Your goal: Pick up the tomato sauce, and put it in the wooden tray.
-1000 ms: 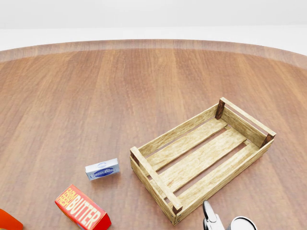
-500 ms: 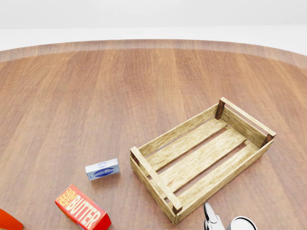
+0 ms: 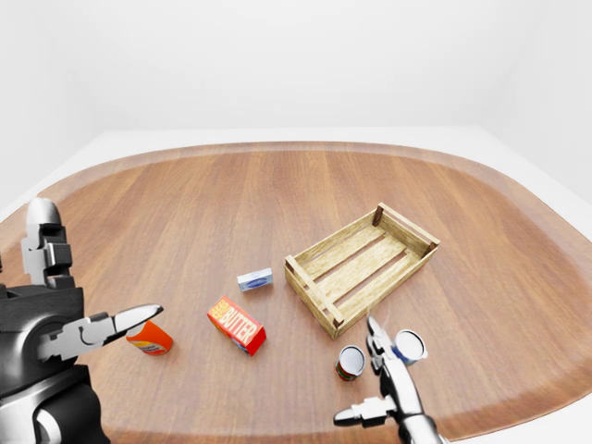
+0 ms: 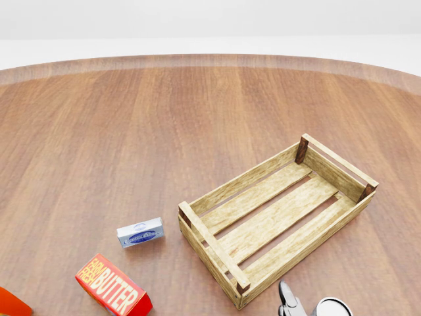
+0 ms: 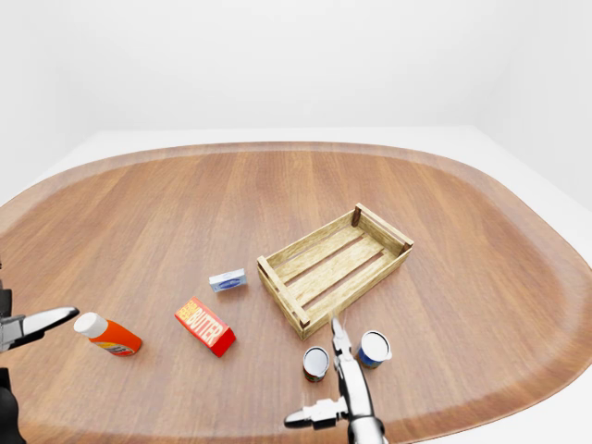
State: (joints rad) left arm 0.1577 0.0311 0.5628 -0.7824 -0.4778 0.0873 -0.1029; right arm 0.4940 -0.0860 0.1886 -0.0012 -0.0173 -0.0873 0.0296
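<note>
The tomato sauce can [image 5: 315, 363], with a red and green label, stands upright on the wooden table just below the near left corner of the wooden tray [image 5: 335, 266]. The tray is an empty slatted crate [image 4: 276, 217]. My right hand [image 5: 314, 377] hovers at the bottom of the eye views, right by the can. It is open, with one finger pointing up between the two cans and another pointing left. My left hand [image 3: 92, 273] is raised at the left edge, open and holding nothing.
A second can [image 5: 374, 348], blue and white, stands right of the tomato sauce. A red butter box [image 5: 205, 326], a small blue-grey box [image 4: 140, 232] and an orange bottle [image 5: 109, 336] standing upright are left of the tray.
The right hand's finger has dipped very slightly at the bottom of the head view. Nothing else has moved.
</note>
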